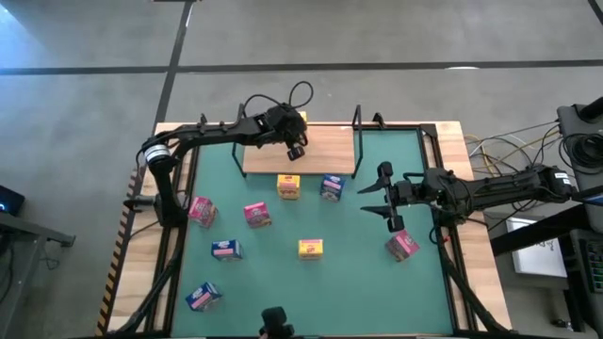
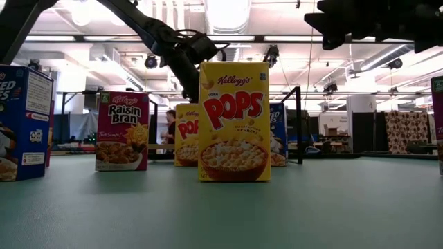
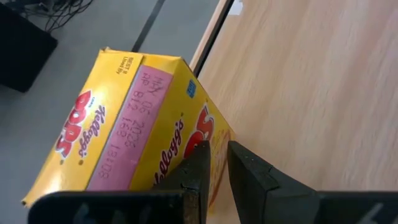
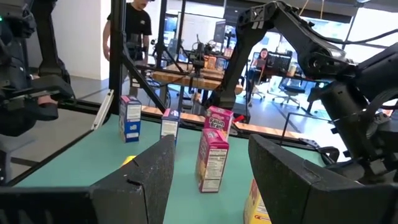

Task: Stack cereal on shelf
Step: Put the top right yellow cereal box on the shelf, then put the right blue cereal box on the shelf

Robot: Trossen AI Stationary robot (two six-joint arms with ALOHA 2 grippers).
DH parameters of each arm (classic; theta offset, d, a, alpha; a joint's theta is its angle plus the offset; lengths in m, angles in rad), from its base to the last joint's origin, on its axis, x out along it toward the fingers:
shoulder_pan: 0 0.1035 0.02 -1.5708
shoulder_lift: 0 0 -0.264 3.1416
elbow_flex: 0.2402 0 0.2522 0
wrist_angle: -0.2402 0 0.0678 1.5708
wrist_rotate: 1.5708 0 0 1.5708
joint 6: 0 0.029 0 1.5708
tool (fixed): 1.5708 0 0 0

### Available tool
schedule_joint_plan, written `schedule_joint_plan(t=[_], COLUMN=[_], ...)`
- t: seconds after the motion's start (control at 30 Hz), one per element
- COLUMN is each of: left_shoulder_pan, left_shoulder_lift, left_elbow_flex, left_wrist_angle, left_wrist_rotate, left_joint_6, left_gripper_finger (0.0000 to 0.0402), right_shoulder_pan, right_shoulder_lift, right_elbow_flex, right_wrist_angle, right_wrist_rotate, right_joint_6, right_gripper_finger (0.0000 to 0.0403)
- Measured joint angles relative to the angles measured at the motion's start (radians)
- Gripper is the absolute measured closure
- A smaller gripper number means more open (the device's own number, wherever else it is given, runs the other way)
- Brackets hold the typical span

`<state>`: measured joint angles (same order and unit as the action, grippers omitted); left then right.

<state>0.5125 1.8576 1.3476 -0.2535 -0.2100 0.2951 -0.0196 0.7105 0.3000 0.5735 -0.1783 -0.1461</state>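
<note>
Nine cereal boxes are counted in the high view: three pink, at the mat's left [image 1: 202,211], centre-left [image 1: 257,215] and right [image 1: 402,246]; three blue, near the shelf [image 1: 331,187], centre-left [image 1: 226,250] and front-left [image 1: 203,297]; three yellow, one just in front of the shelf [image 1: 288,185], one mid-mat [image 1: 311,249], and one at the shelf's far edge [image 1: 298,120]. One shelf [image 1: 325,147], a light-wood board with black wire brackets, lies at the far side of the green mat [image 1: 349,282]. The left gripper [image 1: 295,143] reaches across the shelf from the left, wrist angled down over the board; its fingers [image 3: 198,169] are closed together, holding nothing, with the far yellow box right beside them in the left wrist view. The right gripper [image 1: 379,200] extends horizontally over the mat's right side, its jaws spread wide and empty, the right pink box near it.
</note>
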Motion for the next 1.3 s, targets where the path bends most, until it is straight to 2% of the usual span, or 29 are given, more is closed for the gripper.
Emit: schedule_joint_plan(t=[0.3,0.53,0.73,0.93,1.1,1.2,1.3], left_shoulder_pan=[-0.026,-0.106,-0.218,-0.338,-0.4,-0.412,-0.412], left_shoulder_lift=[-0.039,-0.18,-0.384,-0.589,-0.726,-0.798,-0.862], left_elbow_flex=[-0.002,-0.043,-0.218,-0.437,-0.592,-0.667,-0.726], left_wrist_angle=[-0.1,-0.11,0.037,0.212,0.377,0.428,0.444], left_wrist_rotate=[0.027,0.167,0.175,0.176,0.175,0.174,0.174], left_joint_6=[-0.01,-0.057,-0.131,-0.182,-0.196,-0.221,-0.241], left_gripper_finger=[0.0365,0.0365,0.0365,0.0365,0.0365,0.0365,0.0365], right_shoulder_pan=[0.0,0.0,0.0,0.0,0.0,0.0,-0.001], right_shoulder_lift=[0.0,0.0,0.0,0.0,0.047,0.1,0.164], right_elbow_flex=[0.0,0.0,0.0,0.009,0.074,0.169,0.312], right_wrist_angle=[-0.014,-0.042,-0.045,-0.045,-0.053,-0.154,-0.378], right_wrist_rotate=[0.003,0.146,0.254,0.269,0.277,0.326,0.364], right_joint_6=[0.006,0.06,0.131,0.189,0.23,0.26,0.262], right_gripper_finger=[0.0209,0.0209,0.0209,0.0209,0.0209,0.0209,0.0209])
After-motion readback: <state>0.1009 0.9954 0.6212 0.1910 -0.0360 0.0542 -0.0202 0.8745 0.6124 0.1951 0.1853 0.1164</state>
